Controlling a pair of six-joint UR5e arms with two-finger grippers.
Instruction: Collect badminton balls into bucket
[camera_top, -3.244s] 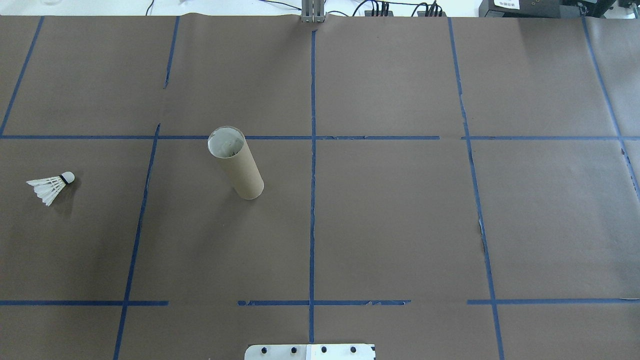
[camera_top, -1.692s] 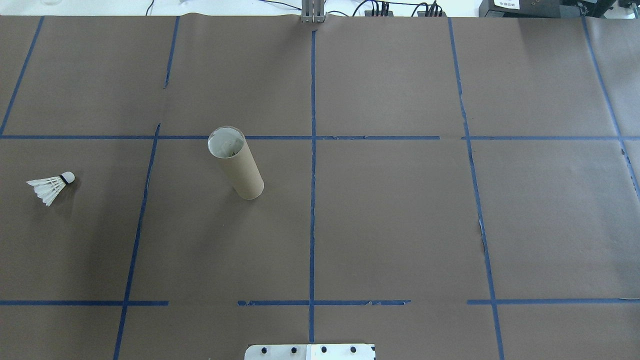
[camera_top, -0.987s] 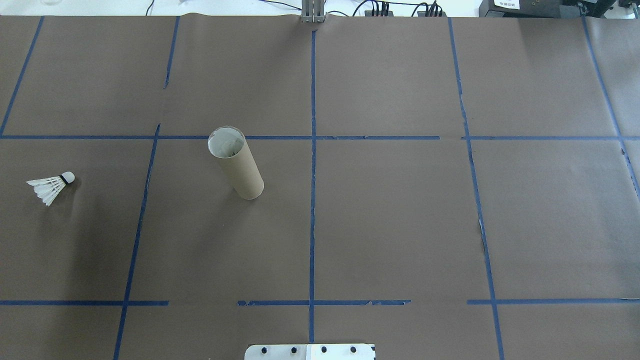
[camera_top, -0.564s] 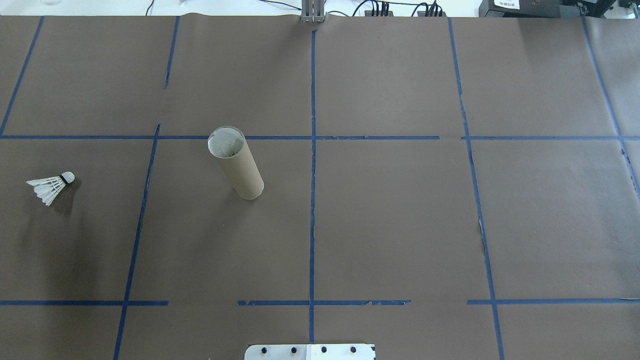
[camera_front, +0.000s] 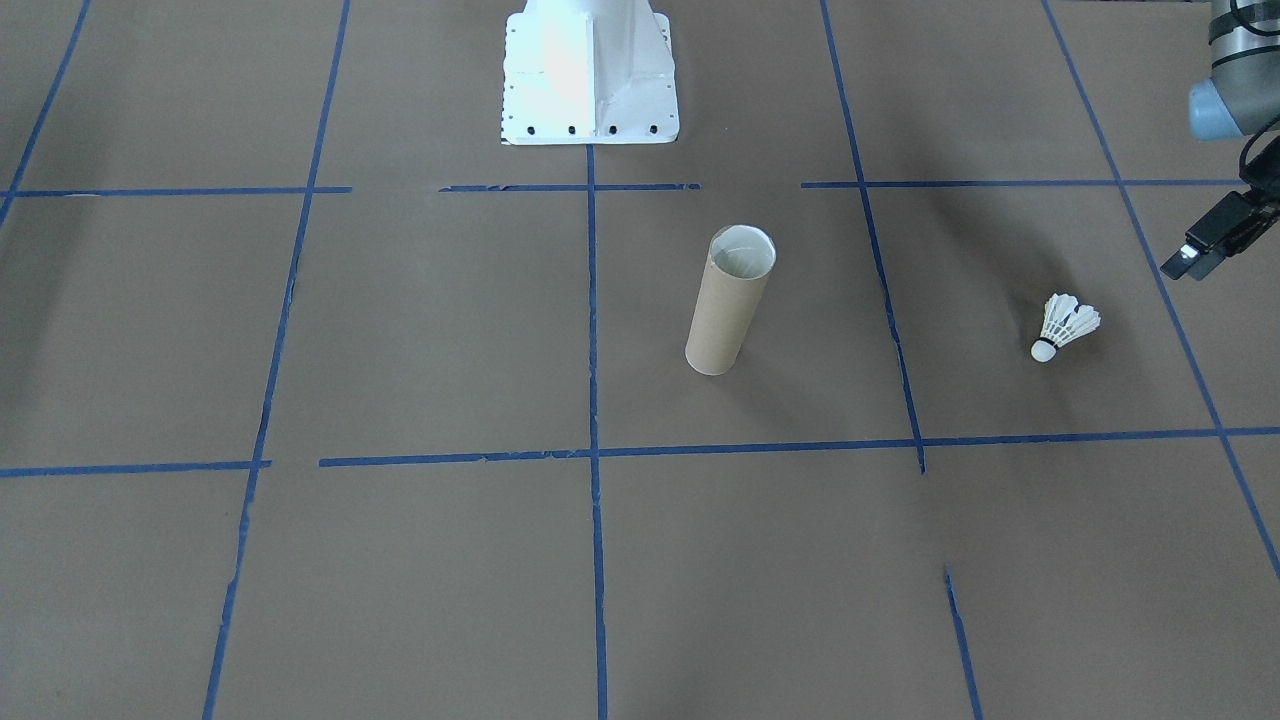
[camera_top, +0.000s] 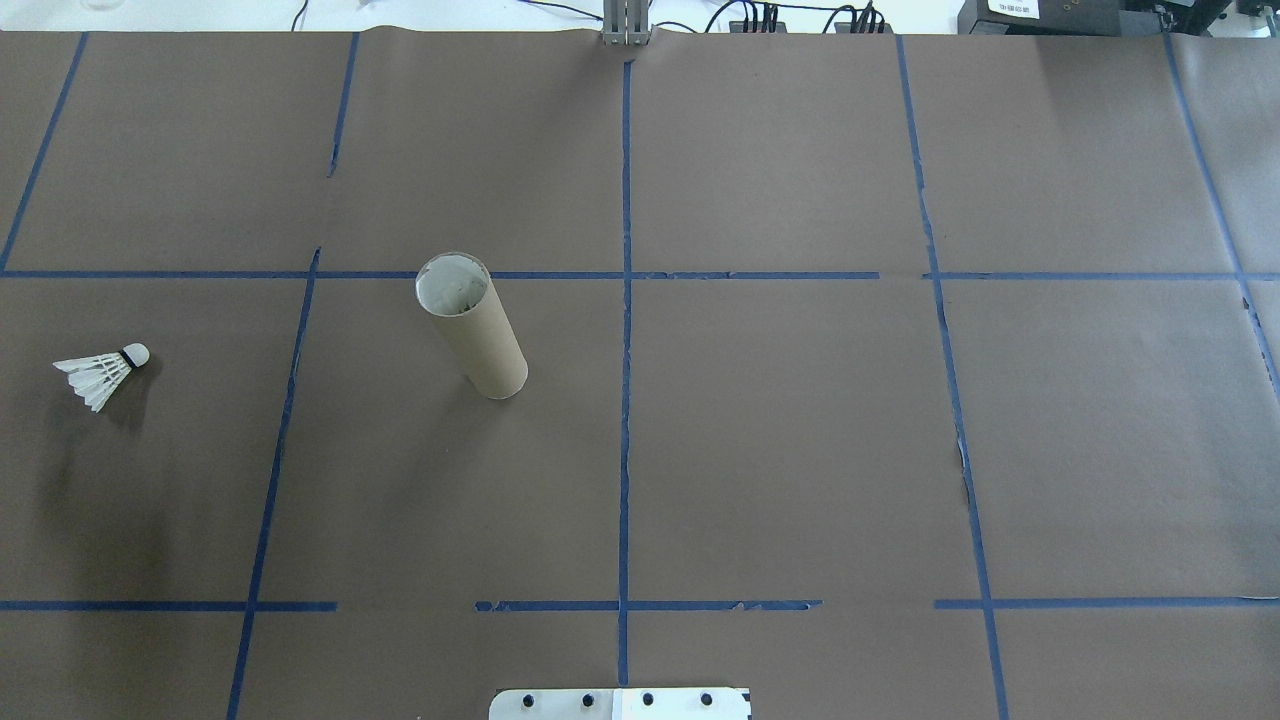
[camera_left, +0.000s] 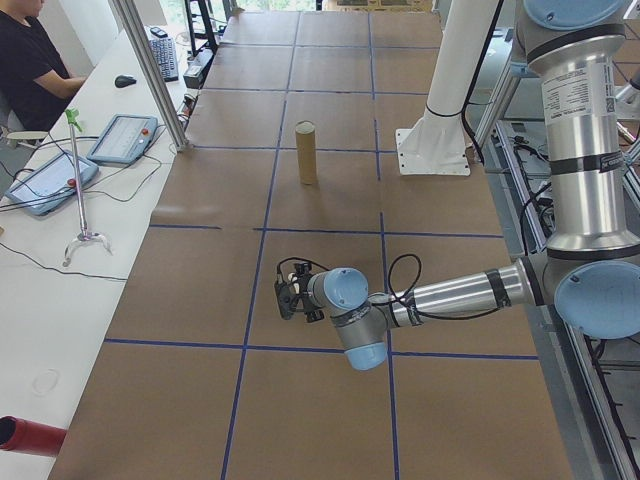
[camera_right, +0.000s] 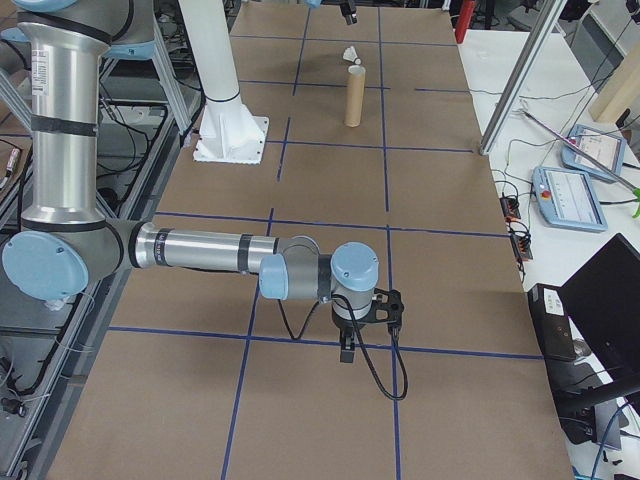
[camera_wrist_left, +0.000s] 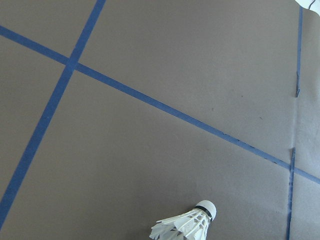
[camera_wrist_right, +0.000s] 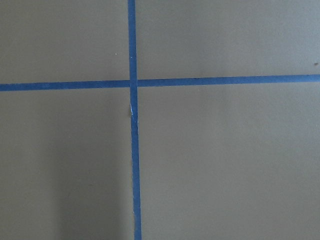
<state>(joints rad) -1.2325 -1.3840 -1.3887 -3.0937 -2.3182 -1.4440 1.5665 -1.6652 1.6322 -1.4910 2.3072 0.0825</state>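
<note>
Small white feathered shuttlecock (camera_top: 103, 372), black band at rounded tip, lying sideways; tan tube (camera_top: 471, 325) upright, well apart; fingers' opening impossible to tell.

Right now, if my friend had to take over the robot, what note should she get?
Left gripper: at the table's left end, up near the shuttlecock, holding nothing that shows. I cannot tell if it is open or shut.
Right gripper: hanging over bare table at the other end, far from everything. Open or shut, I cannot tell.
Shuttlecock: lying on its side on the brown paper, untouched.
Tube: standing upright left of the middle line, open end up, apart from the shuttlecock.
Done: nothing collected yet.
Left to do: grab the shuttlecock, probably with the left gripper, and drop it into the tube.
</note>
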